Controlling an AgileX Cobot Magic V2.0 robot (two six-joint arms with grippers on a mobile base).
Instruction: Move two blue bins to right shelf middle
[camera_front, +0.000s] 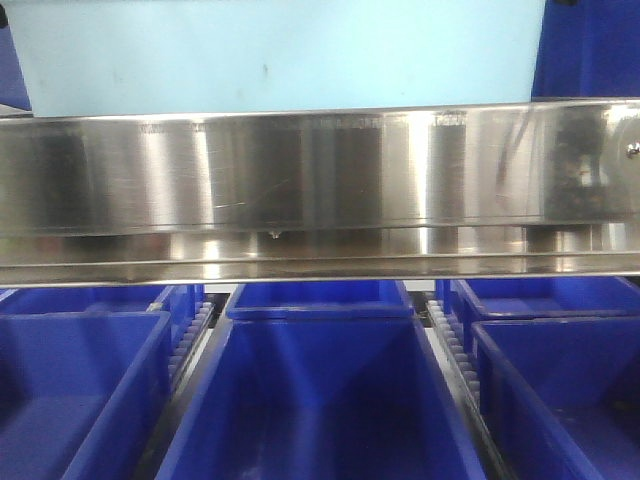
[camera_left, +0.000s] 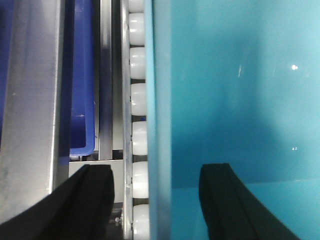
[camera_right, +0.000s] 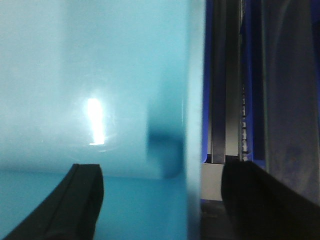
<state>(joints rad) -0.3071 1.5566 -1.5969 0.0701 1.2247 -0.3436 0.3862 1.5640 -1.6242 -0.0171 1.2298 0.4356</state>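
Above mid-frame steel shelf rail (camera_front: 320, 180), straddling stiff, slick, probably light side walls of pale blue bin (camera_front: 280, 50) with left gripper (camera_left: 157, 170), right gripper (camera_right: 162, 167) wide.

Seen from the wrist cameras, the left gripper (camera_left: 156, 177) and right gripper (camera_right: 164, 175) each show two matte black fingers (camera_left: 92, 200), broad, smooth and blunt-tipped.

Lt-teal bin (camera_left: 240, 100); dk-blue bins (camera_front: 320, 400); shiny silver rail (camera_front: 320, 180); wht rollers (camera_left: 138, 100).
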